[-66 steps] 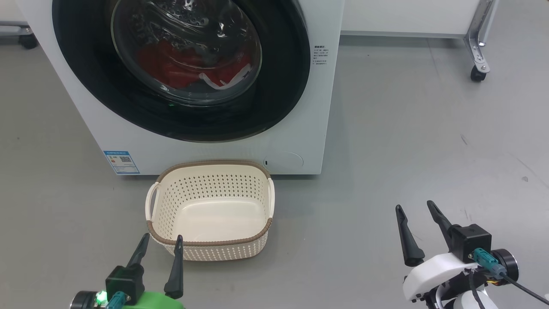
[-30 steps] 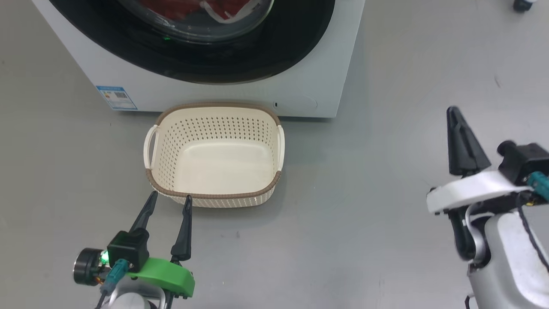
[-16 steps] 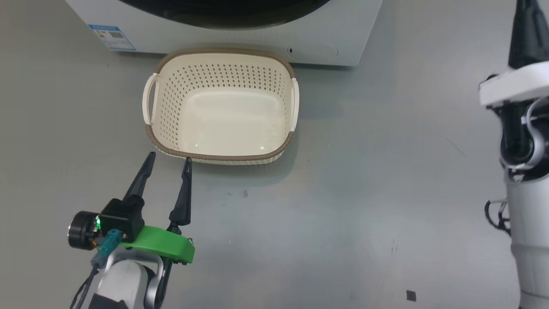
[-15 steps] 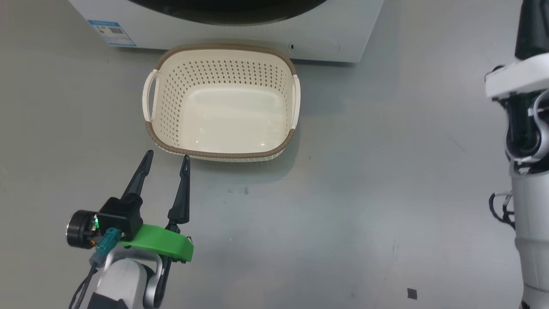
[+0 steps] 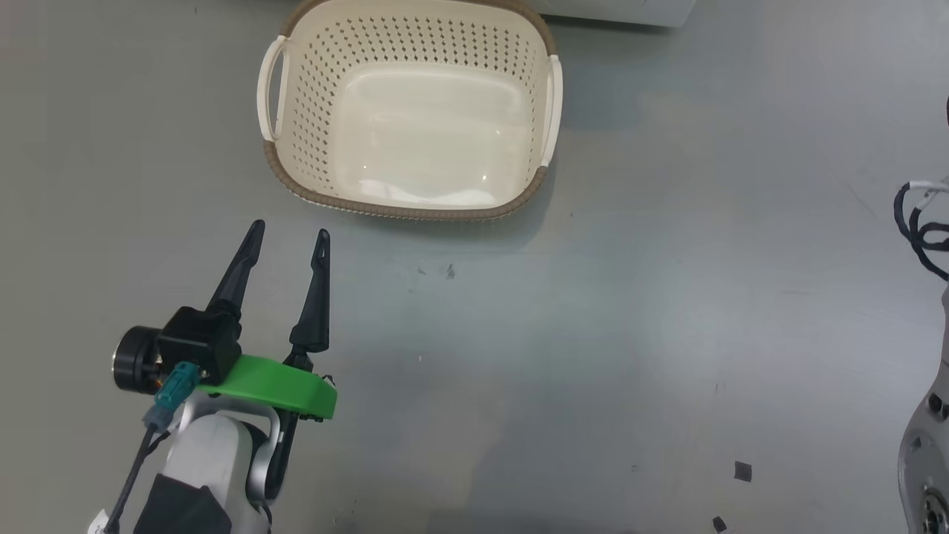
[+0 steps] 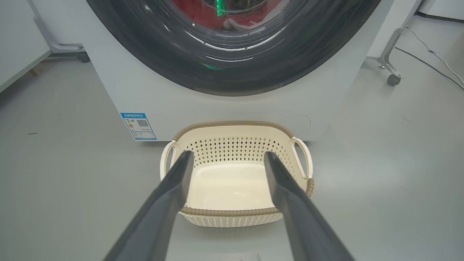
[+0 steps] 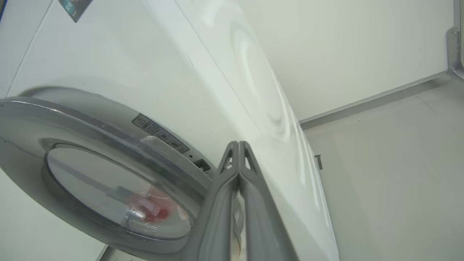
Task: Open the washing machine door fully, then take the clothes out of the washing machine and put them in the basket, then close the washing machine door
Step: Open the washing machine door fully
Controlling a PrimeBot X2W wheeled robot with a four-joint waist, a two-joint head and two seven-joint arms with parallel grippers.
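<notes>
My left end effector [image 5: 290, 230], spread, hangs over open floor [image 5: 593, 334] by the basket [image 5: 415, 213] rim. My right end effector [image 7: 238, 145], pinched together, lies beside the washing machine door [image 7: 72, 119] edge.

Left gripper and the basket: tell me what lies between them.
Bare grey floor, nothing else: in the head view the open left gripper points its fingertips at the basket, whose near rim stands apart from them across that gap.

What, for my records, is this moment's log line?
washing machine door: looks shut; clothes: inside; basket: empty; left gripper: open; right gripper: shut
</notes>
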